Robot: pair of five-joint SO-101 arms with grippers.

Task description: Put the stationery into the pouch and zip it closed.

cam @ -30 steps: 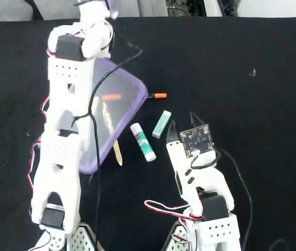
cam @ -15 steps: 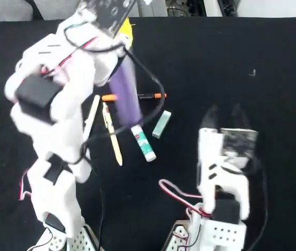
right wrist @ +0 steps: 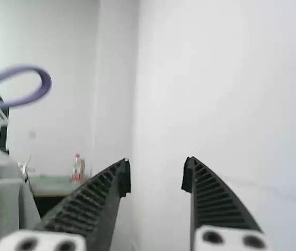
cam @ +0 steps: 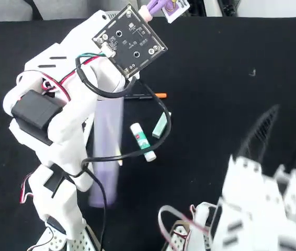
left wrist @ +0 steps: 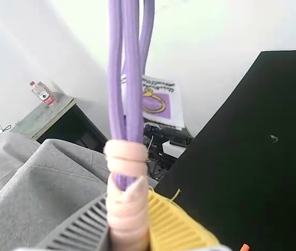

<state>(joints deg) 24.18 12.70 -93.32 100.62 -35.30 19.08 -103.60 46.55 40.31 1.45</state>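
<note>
The left arm stands raised high over the counter (cam: 242, 63), its gripper (left wrist: 132, 194) clamped on the purple pouch (cam: 106, 157). The pouch's body hangs blurred just beside the glue stick (cam: 143, 141). The right arm is tilted upward, its gripper (right wrist: 156, 167) spread apart. On the counter lie one glue stick, one green eraser (cam: 160, 125) just beside it, and one orange-tipped pen (cam: 149, 96) near it.
</note>
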